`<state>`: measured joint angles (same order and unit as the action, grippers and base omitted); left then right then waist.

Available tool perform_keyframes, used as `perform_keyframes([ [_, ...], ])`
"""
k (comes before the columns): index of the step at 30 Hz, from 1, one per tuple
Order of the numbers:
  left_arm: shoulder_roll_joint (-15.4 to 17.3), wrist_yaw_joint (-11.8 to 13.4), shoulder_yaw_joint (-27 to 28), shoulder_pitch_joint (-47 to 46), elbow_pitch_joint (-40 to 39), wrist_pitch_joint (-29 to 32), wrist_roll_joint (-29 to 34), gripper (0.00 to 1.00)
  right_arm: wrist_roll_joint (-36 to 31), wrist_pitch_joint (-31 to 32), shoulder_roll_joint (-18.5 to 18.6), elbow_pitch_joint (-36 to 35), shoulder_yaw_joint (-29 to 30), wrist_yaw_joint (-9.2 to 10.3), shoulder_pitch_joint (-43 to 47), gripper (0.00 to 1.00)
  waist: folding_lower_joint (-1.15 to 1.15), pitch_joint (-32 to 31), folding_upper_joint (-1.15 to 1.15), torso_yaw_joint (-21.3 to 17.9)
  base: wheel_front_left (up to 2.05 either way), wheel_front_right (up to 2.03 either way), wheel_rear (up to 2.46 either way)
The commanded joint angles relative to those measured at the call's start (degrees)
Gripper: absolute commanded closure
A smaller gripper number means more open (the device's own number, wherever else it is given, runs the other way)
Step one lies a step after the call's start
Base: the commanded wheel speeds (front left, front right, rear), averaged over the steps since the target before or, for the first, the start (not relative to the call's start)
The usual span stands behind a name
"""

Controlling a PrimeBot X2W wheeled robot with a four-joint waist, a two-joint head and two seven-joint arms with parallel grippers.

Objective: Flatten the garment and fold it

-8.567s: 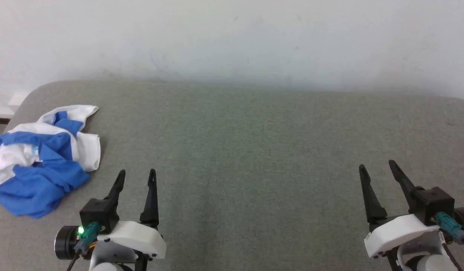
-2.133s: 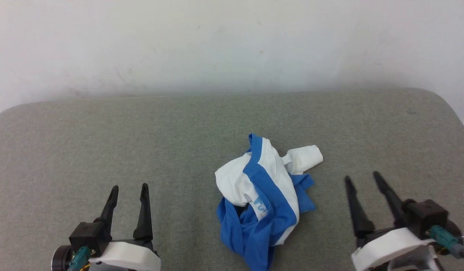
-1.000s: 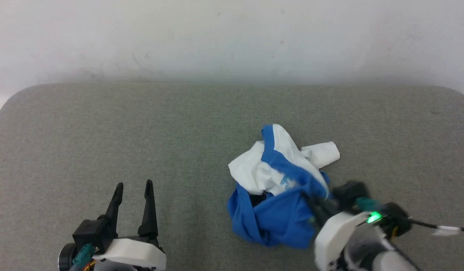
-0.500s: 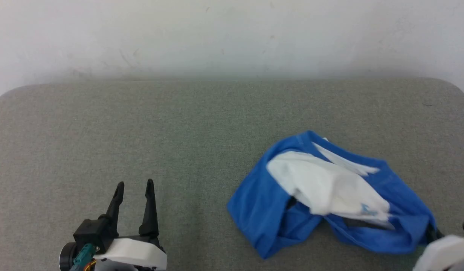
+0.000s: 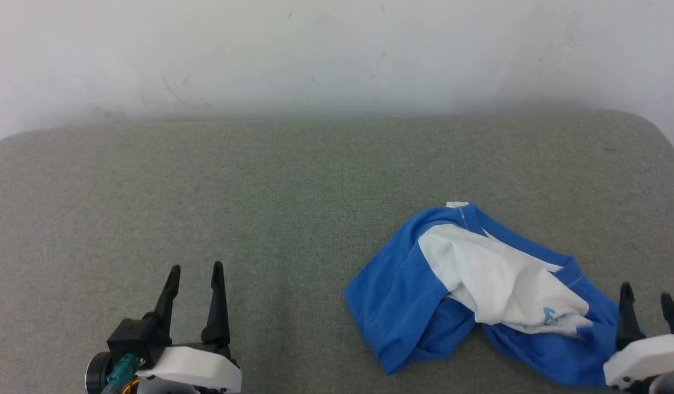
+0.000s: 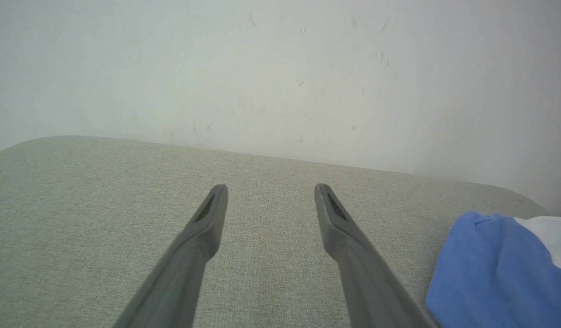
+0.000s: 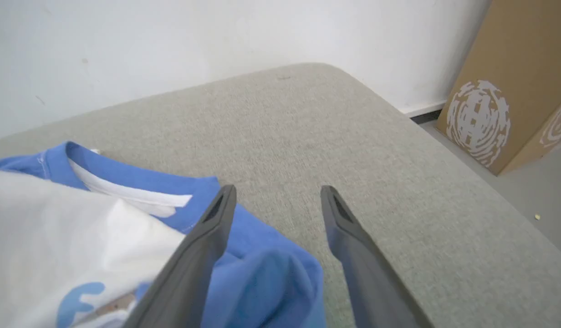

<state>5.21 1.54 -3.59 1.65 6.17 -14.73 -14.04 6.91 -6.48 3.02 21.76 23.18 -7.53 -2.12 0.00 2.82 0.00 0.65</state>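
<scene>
- Soft white-bodied garment with royal-blue sleeves and a small light-blue print: lies bunched, not yet flat, on the right half of the grey-green fabric-covered desk.
- Runs long from side to side across the desk, white body heaped over blue cloth, a blue stitched edge farthest from the robot.
- Ends on its right just beside the right end effector; in the right wrist view one finger overlaps the blue cloth, the other stands over bare desk.
- Right end effector: jaws spread wide, grasping nothing.
- Left end effector: likewise released and empty, well apart from the garment, off to its left.
- Nearer by far: the right arm. Likely calls for the left to reach rightward to the near blue edge, so as to spread the cloth along that axis.
</scene>
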Motion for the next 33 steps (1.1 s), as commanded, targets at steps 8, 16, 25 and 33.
perform_keyframes([
  [8,-0.42,-0.53,0.46,-0.59,0.61,-0.27,0.68,0.0,0.61,-5.39,-0.13,-7.76,-7.65,0.04,1.47,0.0,0.0,-1.45,0.0,0.1,0.0,0.0,0.0],
  [16,-0.89,-1.69,-1.29,-1.55,0.79,-0.27,0.89,0.0,-0.6,-2.13,-0.14,-20.88,-15.33,0.04,6.59,0.0,0.0,-1.37,0.0,-0.5,0.0,0.0,0.0],
  [25,-1.91,-7.82,-14.1,-13.47,9.9,11.68,-2.11,0.0,-0.57,2.12,-0.14,-30.42,-20.93,0.04,8.86,0.0,0.0,1.88,0.0,-3.35,0.0,0.0,0.0],
  [33,0.62,-8.85,-20.82,-21.88,21.77,28.1,-3.65,0.0,-0.01,2.27,-0.14,-30.83,-22.69,0.04,8.14,0.0,0.0,3.88,0.0,-7.7,0.0,0.0,0.0],
])
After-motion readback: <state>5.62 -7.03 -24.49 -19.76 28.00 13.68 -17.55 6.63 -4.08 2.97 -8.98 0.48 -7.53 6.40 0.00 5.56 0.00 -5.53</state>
